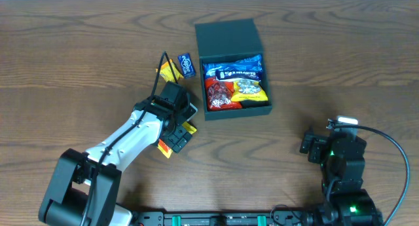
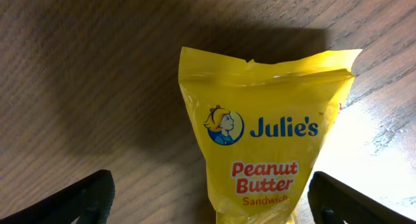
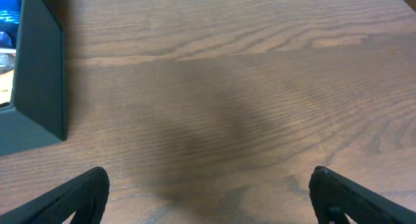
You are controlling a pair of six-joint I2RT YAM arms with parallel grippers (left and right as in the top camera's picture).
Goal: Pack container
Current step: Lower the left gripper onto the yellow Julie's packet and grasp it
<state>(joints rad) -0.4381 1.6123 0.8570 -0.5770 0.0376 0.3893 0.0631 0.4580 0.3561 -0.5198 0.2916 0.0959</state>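
Note:
The dark teal container (image 1: 239, 112) stands open at the table's middle back, its flat lid (image 1: 228, 37) laid back behind it. Several snack packets fill it, blue, red and yellow. My left gripper (image 1: 178, 138) is open, down over a yellow Julie's Peanut Butter Sandwich packet (image 2: 266, 139) that lies flat on the wood between the fingers (image 2: 213, 208). A bit of that packet shows in the overhead view (image 1: 190, 127). My right gripper (image 1: 314, 146) is open and empty, to the right of the container; its wrist view (image 3: 208, 204) shows the container's corner (image 3: 36, 87).
A small blue packet (image 1: 187, 64) and another yellow packet (image 1: 169, 72) lie side by side left of the container. Bare wood lies between the right gripper and the container.

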